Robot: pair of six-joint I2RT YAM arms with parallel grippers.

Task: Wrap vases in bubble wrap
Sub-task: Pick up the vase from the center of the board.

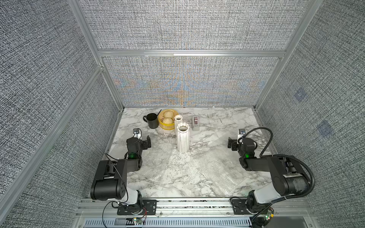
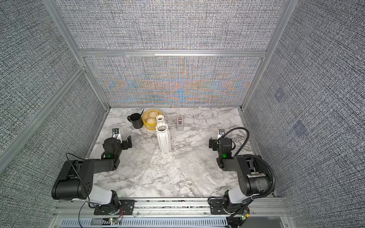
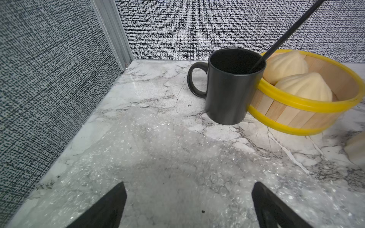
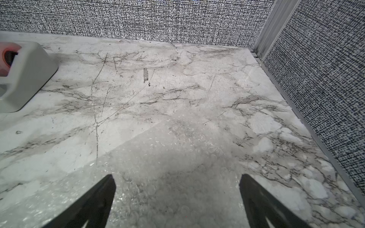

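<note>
Black jaws of the left end effector (image 3: 188,184) stand wide apart with nothing between them, poised over clear bubble wrap (image 3: 158,158) that lies flat on the marble-patterned tabletop (image 3: 150,79). The right end effector (image 4: 177,175) is spread just as wide and is equally empty, with the same bubbled sheet (image 4: 167,158) below it. In both top views the two end effectors (image 1: 147,141) (image 1: 231,144) sit at opposite sides of the tabletop (image 1: 217,122), well apart, their jaws turned inward toward the middle.

Between them the bubble wrap (image 1: 207,167) covers much of the near and middle tabletop, its shine and small bubbles faint against the marble. The larger vase (image 1: 183,140), white and ribbed with a scalloped rim, stands upright at the far edge of the wrap. Whether its base rests on the sheet cannot be told. The smaller vase (image 1: 178,120) stands upright just behind it, beside a yellow-banded wooden steamer basket (image 1: 165,127) holding two pale buns (image 1: 167,114).

Touching the basket on its left is a black mug (image 3: 229,94) with a thin black stick (image 3: 286,33) leaning out of it. A grey tape dispenser (image 1: 195,122) sits to the right of the vases, apart from them and nearer the back wall.
</note>
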